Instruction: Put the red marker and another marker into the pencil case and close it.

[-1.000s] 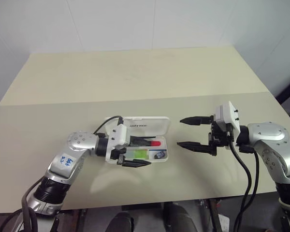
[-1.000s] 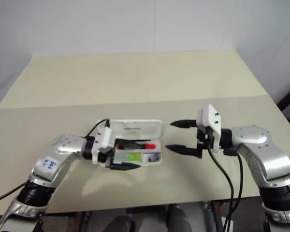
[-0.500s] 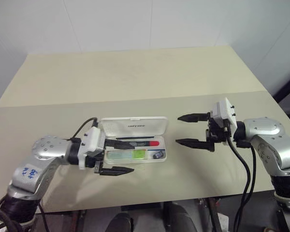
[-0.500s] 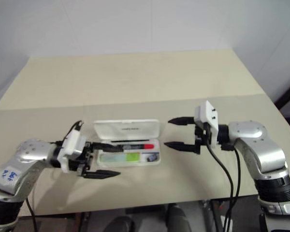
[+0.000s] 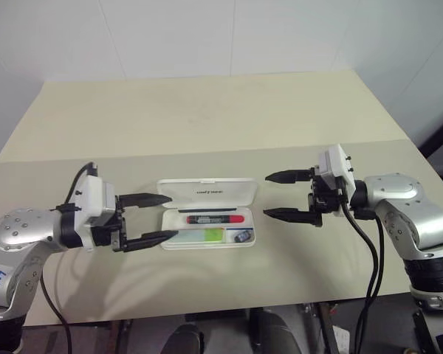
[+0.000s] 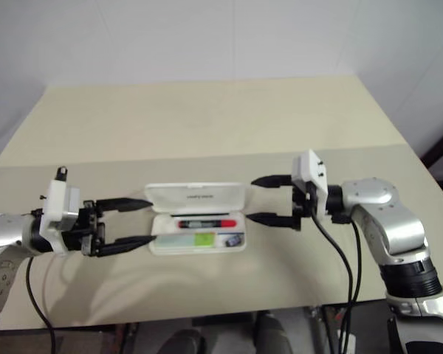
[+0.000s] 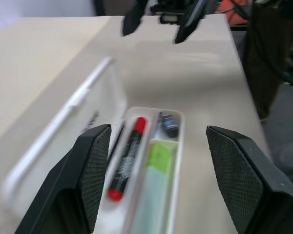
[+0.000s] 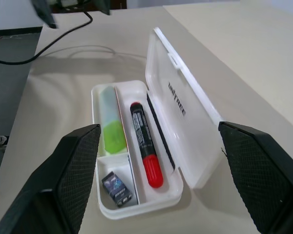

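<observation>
The case (image 5: pixel 207 214) is lying open near the surface's (image 5: pixel 207 118) front edge, holding the red marker (image 5: pixel 215 218) and the green marker (image 5: pixel 203 235). The left claw (image 5: pixel 149 220) and right claw (image 5: pixel 286 195) are flanking it, both gaping wide, empty, not touching it.

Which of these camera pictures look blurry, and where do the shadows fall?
Left wrist view: the pencil case and red marker are soft and out of focus. Right wrist view: sharp. Left eye view: soft shadows lie on the table under both arms.
</observation>
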{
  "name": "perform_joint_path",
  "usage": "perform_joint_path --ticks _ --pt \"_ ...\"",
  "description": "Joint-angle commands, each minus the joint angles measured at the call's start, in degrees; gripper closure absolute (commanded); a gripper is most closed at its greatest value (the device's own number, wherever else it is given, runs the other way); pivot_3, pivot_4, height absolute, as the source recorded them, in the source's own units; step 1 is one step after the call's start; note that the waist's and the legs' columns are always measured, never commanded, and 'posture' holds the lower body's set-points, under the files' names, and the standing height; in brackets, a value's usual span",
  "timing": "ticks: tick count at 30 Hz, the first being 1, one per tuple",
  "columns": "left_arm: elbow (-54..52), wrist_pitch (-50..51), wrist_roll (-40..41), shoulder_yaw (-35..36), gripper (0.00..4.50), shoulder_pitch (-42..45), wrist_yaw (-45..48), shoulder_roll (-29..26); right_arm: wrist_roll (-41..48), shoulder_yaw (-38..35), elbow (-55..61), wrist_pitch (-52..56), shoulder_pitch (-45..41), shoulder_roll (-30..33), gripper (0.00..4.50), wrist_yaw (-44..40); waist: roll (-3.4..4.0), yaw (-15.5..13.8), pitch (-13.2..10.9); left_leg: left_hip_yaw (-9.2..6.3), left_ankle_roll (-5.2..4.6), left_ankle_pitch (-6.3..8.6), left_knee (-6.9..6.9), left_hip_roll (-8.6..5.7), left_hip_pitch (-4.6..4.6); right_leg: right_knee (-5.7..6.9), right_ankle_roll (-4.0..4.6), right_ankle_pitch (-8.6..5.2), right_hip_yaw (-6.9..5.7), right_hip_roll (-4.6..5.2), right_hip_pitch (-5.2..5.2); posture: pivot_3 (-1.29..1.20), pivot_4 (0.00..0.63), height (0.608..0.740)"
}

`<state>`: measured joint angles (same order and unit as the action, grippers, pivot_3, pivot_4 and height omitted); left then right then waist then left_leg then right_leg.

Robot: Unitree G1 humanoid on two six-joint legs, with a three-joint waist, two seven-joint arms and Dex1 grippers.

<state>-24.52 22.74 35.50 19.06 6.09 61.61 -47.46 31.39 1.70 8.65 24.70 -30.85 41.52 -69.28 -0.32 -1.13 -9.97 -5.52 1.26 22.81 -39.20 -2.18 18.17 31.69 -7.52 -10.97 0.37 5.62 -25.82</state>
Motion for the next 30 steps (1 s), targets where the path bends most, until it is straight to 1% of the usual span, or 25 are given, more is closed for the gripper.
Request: perform_joint_path --ticks 1,6,13,14,17,23,24,27,30 --pt "3.56 -4.69 -2.35 3.30 1.22 -0.89 0.33 -0.79 0.60 -1.09 0.72 -1.03 -1.27 -0.42 0.41 -0.44 0.00 0.00 0.00 0.00 0.00 0.00 0.00 0.00 0.00 0.00 0.00 0.00 0.00 0.00 -0.01 0.00 0.150 0.740" --pt "8.39 -9.06 -4.68 4.79 1.22 -2.74 1.01 -0.90 1.06 -1.46 1.82 -0.54 -1.26 -0.08 0.41 -0.65 0.00 -0.02 0.00 0.01 -0.01 0.01 0.03 0.00 0.02 -0.02 0.01 0.00 -0.01 0.01 -0.04 0.00 0.150 0.740" --pt "13.70 -13.83 -6.42 5.92 1.22 -2.93 -0.88 0.21 0.45 -1.50 1.44 -0.85 -1.03 0.28 0.41 -0.59 0.01 0.02 0.00 0.01 -0.01 0.01 0.04 0.01 0.06 -0.01 0.01 0.00 -0.01 0.01 -0.09 0.00 0.150 0.740" --pt "14.56 -14.53 -6.63 6.06 1.40 -2.90 -1.21 0.46 0.39 -1.47 1.35 -0.89 -1.03 0.24 0.41 -0.56 0.01 0.03 -0.01 0.02 -0.01 0.01 0.04 0.01 0.05 -0.01 0.01 0.00 -0.01 0.01 -0.09 0.00 0.150 0.740" --pt "16.41 -15.93 -6.92 6.25 2.14 -2.64 -1.96 1.04 0.27 -1.39 1.18 -0.96 -1.05 0.21 0.41 -0.59 0.01 0.05 -0.01 0.02 -0.01 0.01 0.04 0.01 0.05 0.00 0.01 0.00 -0.01 0.01 -0.11 0.00 0.150 0.740" --pt "17.57 -16.52 -6.78 5.12 4.29 -2.31 -2.67 1.86 0.10 -1.32 0.71 -1.18 -1.19 0.21 0.41 -0.81 0.01 0.08 -0.01 0.02 0.00 0.01 0.04 0.01 0.07 0.01 0.01 0.00 -0.01 0.01 -0.13 0.00 0.150 0.740" --pt "17.47 -16.27 -6.54 4.83 4.49 -2.18 -2.65 1.96 0.10 -1.31 0.69 -1.21 -1.18 0.20 0.41 -0.84 0.01 0.08 -0.01 0.03 0.00 0.01 0.04 0.01 0.08 0.01 0.01 0.00 -0.01 0.01 -0.14 0.00 0.150 0.740" --pt "18.12 -16.24 -6.64 4.24 4.49 -1.20 -3.13 2.40 -0.03 -1.20 0.57 -1.33 -1.16 0.06 0.41 -0.78 0.01 0.05 -0.01 0.02 0.00 0.01 0.04 0.01 0.09 0.01 0.01 0.00 -0.01 0.02 -0.14 0.00 0.150 0.740" --pt "21.80 -19.11 -9.80 4.20 4.49 3.35 -8.67 4.42 -0.07 -1.20 0.54 -1.43 -1.02 -0.04 0.41 -0.62 0.01 -0.15 -0.01 0.02 0.00 0.01 0.04 0.00 0.08 0.03 0.01 0.00 -0.02 0.02 -0.14 0.00 0.150 0.740"
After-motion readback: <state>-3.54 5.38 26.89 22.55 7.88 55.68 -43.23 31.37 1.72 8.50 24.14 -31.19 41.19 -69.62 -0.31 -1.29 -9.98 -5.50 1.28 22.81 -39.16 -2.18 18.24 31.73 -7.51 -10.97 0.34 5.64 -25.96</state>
